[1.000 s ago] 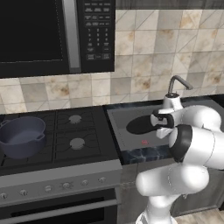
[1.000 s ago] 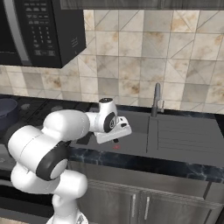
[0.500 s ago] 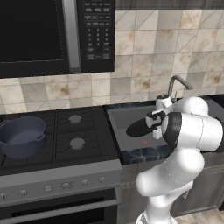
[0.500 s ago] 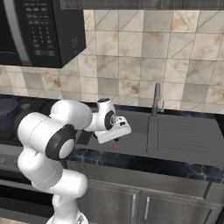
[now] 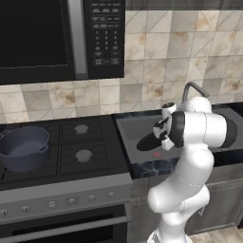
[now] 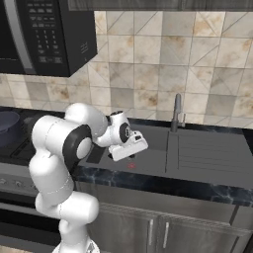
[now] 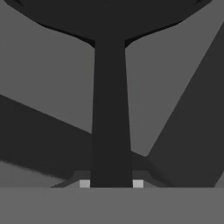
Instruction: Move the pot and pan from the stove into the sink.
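Black and thin, the handle of the pan (image 7: 110,109) runs straight up between the finger tips of the gripper (image 7: 110,183), which is clamped narrow on it, the round pan body spreading at the far end over the grey floor of the sink (image 7: 52,65). From the left, the gripper (image 5: 162,134) hangs over the basin with the dark pan (image 5: 151,142) low inside the sink (image 5: 128,127), and the curved faucet (image 5: 191,88) rises just behind the white arm, whose bulk hides the basin's right half. From the right, the gripper's hand covers the pan almost wholly, but the sink (image 6: 155,160) and its ribbed drainboard lie plain, the faucet (image 6: 176,111) upright at the back rim. Well apart, the blue-grey pot (image 5: 23,147) sits on the front left burner of the stove (image 5: 80,156), under the microwave (image 5: 61,38); its edge (image 6: 9,126) peeks in at the far left.
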Available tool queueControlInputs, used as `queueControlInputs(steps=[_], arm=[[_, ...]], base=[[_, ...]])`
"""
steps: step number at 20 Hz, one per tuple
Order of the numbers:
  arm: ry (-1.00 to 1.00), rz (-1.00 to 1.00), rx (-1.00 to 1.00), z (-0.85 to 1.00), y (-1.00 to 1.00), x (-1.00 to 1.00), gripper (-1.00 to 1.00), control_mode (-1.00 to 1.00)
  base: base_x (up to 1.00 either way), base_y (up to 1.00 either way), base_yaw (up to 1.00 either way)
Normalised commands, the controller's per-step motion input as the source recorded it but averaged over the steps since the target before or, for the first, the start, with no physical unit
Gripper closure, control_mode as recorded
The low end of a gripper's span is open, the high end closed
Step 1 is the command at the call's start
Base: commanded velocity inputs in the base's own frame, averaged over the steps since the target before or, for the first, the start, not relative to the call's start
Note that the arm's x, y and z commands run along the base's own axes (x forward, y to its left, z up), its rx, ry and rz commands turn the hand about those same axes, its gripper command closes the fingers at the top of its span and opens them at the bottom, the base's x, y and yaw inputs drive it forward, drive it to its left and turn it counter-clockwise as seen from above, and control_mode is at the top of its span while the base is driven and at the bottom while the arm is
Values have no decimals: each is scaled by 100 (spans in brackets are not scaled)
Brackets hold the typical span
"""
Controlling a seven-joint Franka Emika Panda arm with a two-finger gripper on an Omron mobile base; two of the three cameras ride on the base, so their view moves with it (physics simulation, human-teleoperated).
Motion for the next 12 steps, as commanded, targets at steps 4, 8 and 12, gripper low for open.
queueControlInputs(steps=[4, 8, 12], arm=[[3, 0, -5, -21, 0, 25, 100, -100], [2, 0, -4, -22, -3, 18, 100, -100], [2, 0, -6, -25, -1, 13, 100, -100]], base=[[0, 0, 0], [0, 0, 0], [0, 0, 0]])
